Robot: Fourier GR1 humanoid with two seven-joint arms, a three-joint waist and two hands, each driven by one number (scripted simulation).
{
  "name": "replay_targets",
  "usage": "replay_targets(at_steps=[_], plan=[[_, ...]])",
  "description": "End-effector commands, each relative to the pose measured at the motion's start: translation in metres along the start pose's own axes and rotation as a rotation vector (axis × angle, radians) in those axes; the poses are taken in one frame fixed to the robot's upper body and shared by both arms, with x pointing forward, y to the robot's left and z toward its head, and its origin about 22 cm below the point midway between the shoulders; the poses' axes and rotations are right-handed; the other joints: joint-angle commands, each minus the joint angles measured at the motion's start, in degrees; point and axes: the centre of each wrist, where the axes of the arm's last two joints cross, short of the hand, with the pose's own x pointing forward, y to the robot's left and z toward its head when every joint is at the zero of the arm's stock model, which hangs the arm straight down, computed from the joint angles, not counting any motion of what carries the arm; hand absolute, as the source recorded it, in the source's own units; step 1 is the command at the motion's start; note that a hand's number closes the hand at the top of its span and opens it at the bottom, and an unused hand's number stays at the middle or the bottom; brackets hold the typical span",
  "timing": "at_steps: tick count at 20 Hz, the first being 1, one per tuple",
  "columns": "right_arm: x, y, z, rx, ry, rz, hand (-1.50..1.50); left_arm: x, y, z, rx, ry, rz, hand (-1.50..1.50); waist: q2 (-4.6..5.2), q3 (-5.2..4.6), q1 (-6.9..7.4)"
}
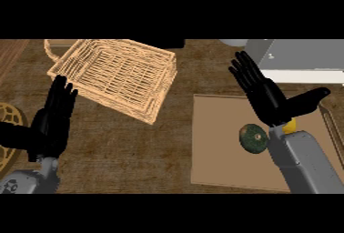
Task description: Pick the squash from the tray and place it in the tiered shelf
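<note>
Fingers: right hand (pixel 265 98) and left hand (pixel 52 120) both spread wide, empty.
Risk: right forearm (pixel 306 157) could nudge squash (pixel 253 139) across tray (pixel 215 159).

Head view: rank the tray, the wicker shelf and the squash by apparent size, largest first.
1. Tray: clearly largest.
2. Wicker shelf: smaller than the tray, though it may sit nearer the camera.
3. Squash: clearly smallest.
</note>
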Motion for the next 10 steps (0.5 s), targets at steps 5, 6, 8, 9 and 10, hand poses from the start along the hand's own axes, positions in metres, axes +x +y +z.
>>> replay_targets(at_steps=[5,6,8,9,10], plan=[[0.034,-0.017,-0.009,0.181,-0.005,0.190,1.50,0.005,0.005,-0.009,0.012,-0.062,-0.183,0.00,-0.47,-2.07,-0.03],[0.040,0.000,-0.004,0.205,-0.034,0.219,1.50,0.004,0.022,0.011,0.025,-0.068,-0.205,0.00,-0.87,-2.09,0.47],[0.014,-0.038,0.002,-0.258,0.065,0.233,-1.50,0.003,0.012,0.009,-0.017,-0.022,-0.167,0.00,-0.56,-2.08,0.43],[0.012,-0.045,0.005,-0.161,0.060,0.079,-1.50,-0.004,0.007,0.012,-0.016,-0.019,-0.147,0.00,-0.47,-2.06,0.32],[0.007,-0.055,0.031,-0.097,0.010,0.063,-1.50,-0.012,0.017,-0.001,0.011,-0.017,-0.161,0.00,-0.47,-2.07,-0.33]])
